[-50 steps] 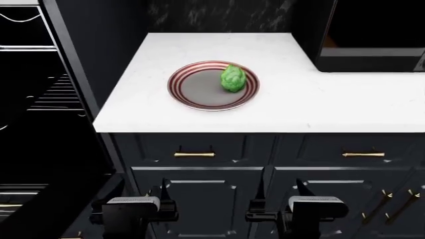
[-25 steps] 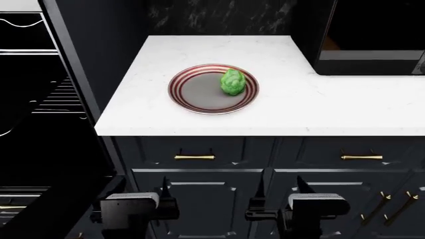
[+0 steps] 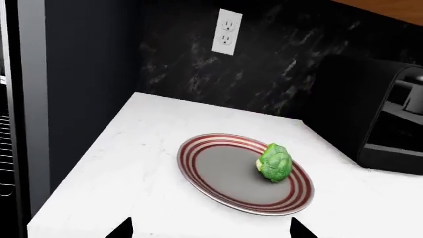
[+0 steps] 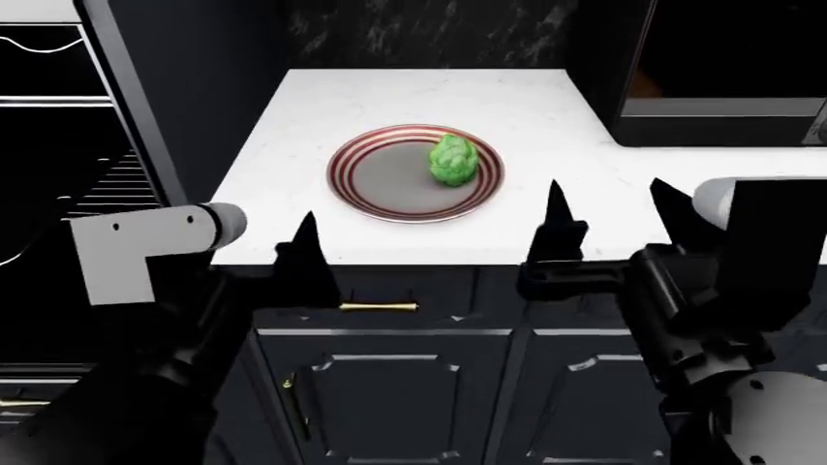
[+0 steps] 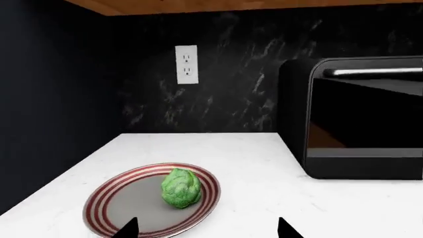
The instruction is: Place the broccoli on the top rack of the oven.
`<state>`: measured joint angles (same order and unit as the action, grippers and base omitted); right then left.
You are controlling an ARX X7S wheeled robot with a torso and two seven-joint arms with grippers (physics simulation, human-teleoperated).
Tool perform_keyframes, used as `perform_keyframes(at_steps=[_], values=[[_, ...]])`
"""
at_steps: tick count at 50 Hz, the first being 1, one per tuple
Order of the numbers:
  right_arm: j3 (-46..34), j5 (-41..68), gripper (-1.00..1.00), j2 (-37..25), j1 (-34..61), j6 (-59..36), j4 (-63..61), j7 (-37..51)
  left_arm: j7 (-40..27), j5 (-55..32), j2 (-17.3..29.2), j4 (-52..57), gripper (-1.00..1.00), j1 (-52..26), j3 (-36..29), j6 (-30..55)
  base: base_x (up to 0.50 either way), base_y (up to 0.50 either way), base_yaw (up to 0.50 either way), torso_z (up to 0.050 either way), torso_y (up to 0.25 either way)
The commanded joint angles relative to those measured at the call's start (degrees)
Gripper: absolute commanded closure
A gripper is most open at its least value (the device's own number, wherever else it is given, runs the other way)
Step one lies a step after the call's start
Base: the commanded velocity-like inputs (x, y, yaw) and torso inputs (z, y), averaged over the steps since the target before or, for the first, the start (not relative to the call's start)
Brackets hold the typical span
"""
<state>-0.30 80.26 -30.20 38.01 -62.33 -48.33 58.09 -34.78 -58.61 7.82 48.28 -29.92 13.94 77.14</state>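
Note:
The broccoli (image 4: 452,159) is a bright green lump on the right part of a red-striped plate (image 4: 382,179) on the white counter. It also shows in the left wrist view (image 3: 274,162) and the right wrist view (image 5: 180,187). My left gripper (image 4: 252,242) is open and empty at the counter's front edge, left of the plate (image 3: 221,171). My right gripper (image 4: 607,205) is open and empty over the front edge, right of the plate (image 5: 122,206). The oven (image 4: 65,165) is at the left with silver wire racks (image 4: 52,99). I cannot tell which is the top rack.
A black countertop box (image 4: 723,77) stands at the counter's back right, also in the right wrist view (image 5: 357,119). A dark wall panel (image 4: 194,87) separates oven and counter. Dark cabinets with gold handles (image 4: 379,307) are below. A wall outlet (image 3: 227,31) is behind.
Both arms have risen from low in front of the cabinets to the counter's front edge, either side of the plate. The broccoli and plate have not moved.

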Motion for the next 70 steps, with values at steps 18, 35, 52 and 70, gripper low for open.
perform_keyframes(at_steps=[18, 35, 52, 70], values=[[2.2, 14.2, -1.00, -6.1, 6.0, -6.8, -2.6, 6.1, -6.0, -8.2, 2.5, 2.1, -1.00, -4.5, -0.7, 4.4, 0.26, 0.00, 0.00, 0.000, 0.000], [2.1, 12.8, -1.00, -6.6, 5.1, -6.2, -2.8, 4.6, -8.4, -8.9, 3.3, 0.7, -1.00, -4.5, -1.7, 2.8, 0.27, 0.00, 0.00, 0.000, 0.000], [2.3, 11.4, -1.00, -6.9, 3.3, -5.3, -3.2, 2.7, -8.5, -8.4, 4.8, 0.5, -1.00, -4.1, -3.6, 0.4, 0.27, 0.00, 0.00, 0.000, 0.000], [0.7, 8.4, -1.00, -6.6, 2.3, -6.0, -2.6, -0.1, -8.0, -6.9, 6.0, -0.6, -1.00, -3.7, -5.5, -2.4, 0.20, 0.00, 0.00, 0.000, 0.001]])
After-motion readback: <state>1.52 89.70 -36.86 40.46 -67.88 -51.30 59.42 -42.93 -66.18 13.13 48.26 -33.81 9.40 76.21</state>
